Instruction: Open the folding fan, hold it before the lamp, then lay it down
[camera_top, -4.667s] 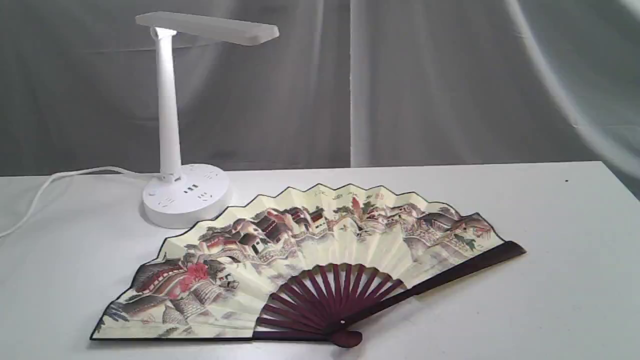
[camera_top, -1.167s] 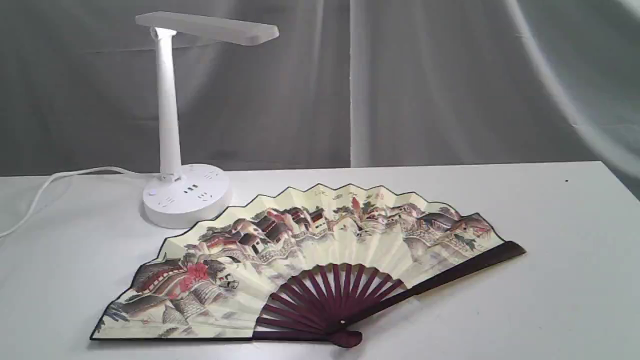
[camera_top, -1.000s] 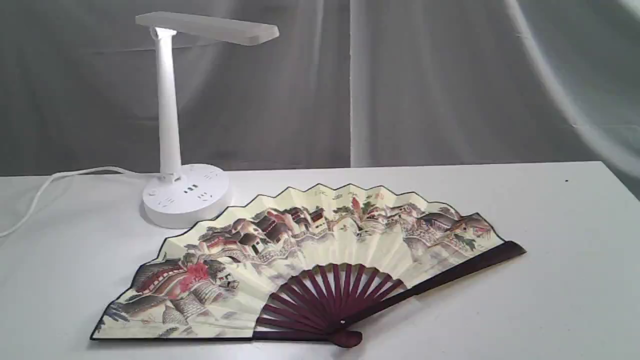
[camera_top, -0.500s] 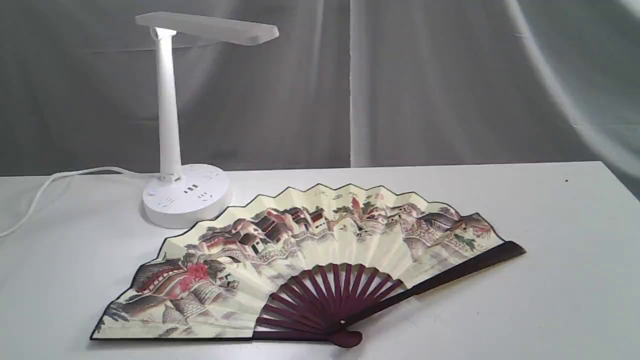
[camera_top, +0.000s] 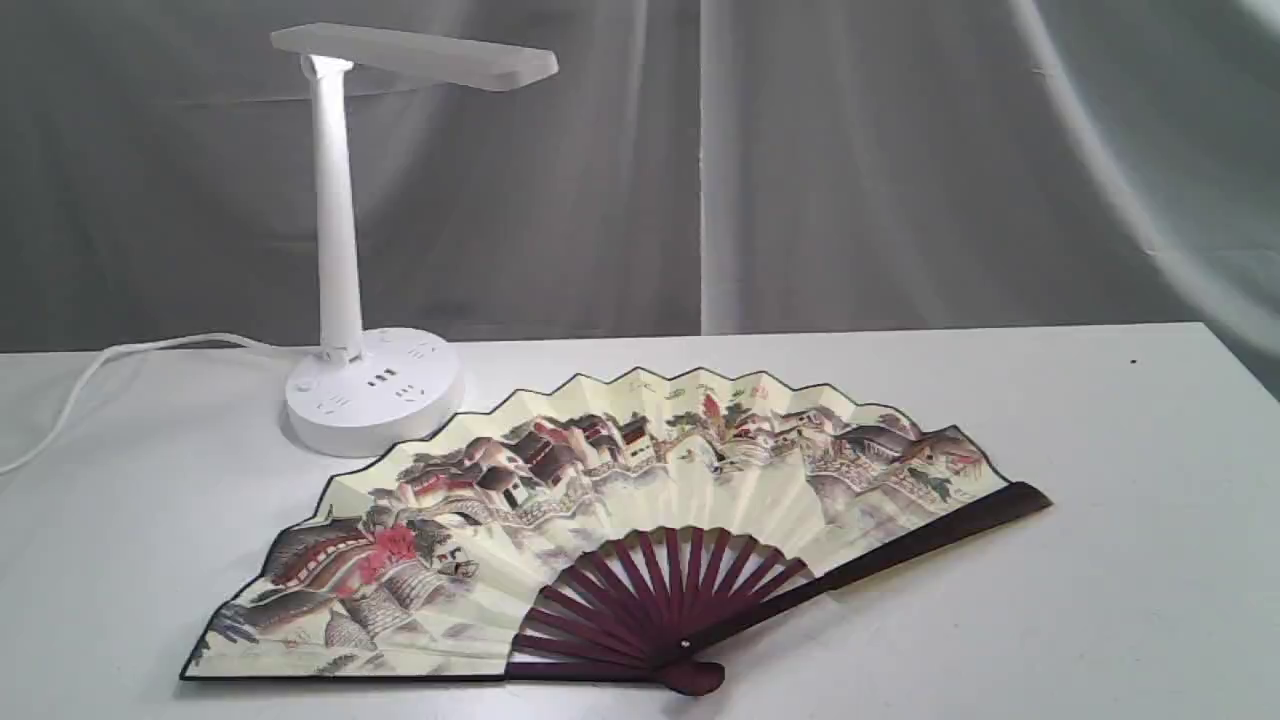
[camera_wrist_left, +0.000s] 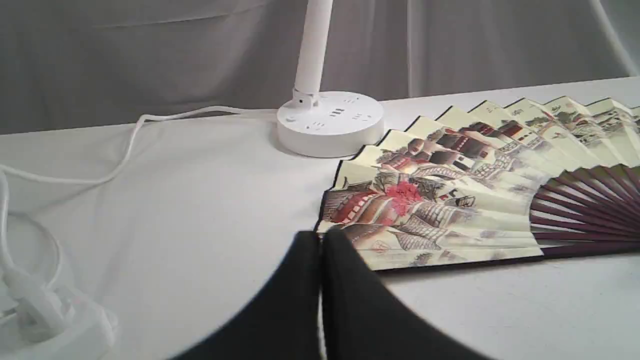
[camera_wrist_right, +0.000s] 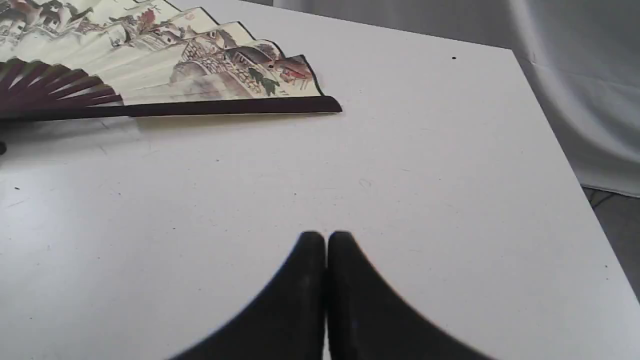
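Tabletop (camera_top: 1120, 600) with the folding fan (camera_top: 640, 480) lying flat and fully spread near the front edge, its pleated rim just beside the round base of the lamp (camera_top: 372, 395). Bare surface extends from the fan's right guard to the table's right edge. Small characters on the leaf's upper margin are too small to read. Left gripper (camera_wrist_left: 320, 242), near the fan's left end, and right gripper (camera_wrist_right: 326, 242), apart from its right end, have jaws pressed together, holding nothing.

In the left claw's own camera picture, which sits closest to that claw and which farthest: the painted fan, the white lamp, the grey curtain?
From the left gripper:
1. folding fan, open on the table, its painted end just ahead of it.
2. lamp, standing beyond that end of the fan.
3. grey curtain, hanging behind the table.
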